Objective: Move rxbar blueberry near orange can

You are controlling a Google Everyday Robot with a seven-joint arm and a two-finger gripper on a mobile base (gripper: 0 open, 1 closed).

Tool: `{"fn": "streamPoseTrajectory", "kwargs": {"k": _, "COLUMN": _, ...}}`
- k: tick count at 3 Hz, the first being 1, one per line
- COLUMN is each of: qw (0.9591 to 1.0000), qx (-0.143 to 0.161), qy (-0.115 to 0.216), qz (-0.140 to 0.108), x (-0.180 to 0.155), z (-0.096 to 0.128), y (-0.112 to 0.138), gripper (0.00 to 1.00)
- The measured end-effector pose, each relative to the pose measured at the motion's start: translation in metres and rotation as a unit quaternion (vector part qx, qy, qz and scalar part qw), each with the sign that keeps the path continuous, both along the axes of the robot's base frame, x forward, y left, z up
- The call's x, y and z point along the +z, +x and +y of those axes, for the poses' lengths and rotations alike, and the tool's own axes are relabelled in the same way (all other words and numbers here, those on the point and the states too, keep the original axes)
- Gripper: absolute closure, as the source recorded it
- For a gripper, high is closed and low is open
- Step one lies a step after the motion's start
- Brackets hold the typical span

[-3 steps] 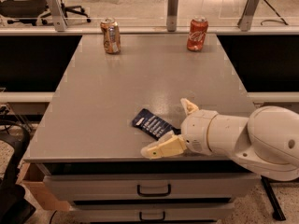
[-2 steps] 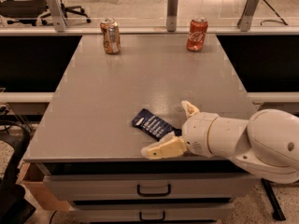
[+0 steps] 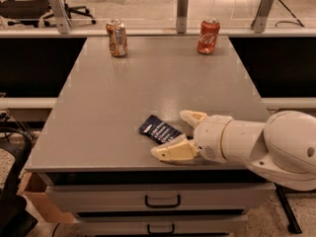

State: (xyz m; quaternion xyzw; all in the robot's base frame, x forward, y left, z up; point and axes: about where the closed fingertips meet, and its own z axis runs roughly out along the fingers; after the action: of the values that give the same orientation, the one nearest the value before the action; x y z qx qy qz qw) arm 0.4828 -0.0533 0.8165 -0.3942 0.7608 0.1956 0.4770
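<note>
The rxbar blueberry (image 3: 159,130) is a flat dark navy wrapper with pale text, lying near the table's front edge. My gripper (image 3: 174,135) is open just right of it, its two cream fingers spread, one finger (image 3: 173,152) at the bar's near side and the other beyond its right end. The bar's right end lies between them. The orange can (image 3: 117,38), orange-tan with pale patches, stands upright at the far left of the table, well away from the bar.
A red-orange can (image 3: 208,36) with white script stands at the far right. The grey table (image 3: 123,93) has drawers below its front edge. Metal posts line the far edge. A cardboard box (image 3: 37,201) sits on the floor at left.
The gripper has shifted very slightly to the right; the bar and both cans have not moved.
</note>
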Motion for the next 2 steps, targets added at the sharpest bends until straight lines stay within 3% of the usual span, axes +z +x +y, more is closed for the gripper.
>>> {"fn": "streamPoseTrajectory", "kwargs": {"k": 1, "qw": 1.0000, "qx": 0.000, "qy": 0.000, "qz": 0.000, "x": 0.0038, "z": 0.0000, "y": 0.0000, "gripper": 0.88}}
{"fn": "streamPoseTrajectory", "kwargs": {"k": 2, "qw": 1.0000, "qx": 0.000, "qy": 0.000, "qz": 0.000, "x": 0.0063, "z": 0.0000, "y": 0.0000, "gripper": 1.00}}
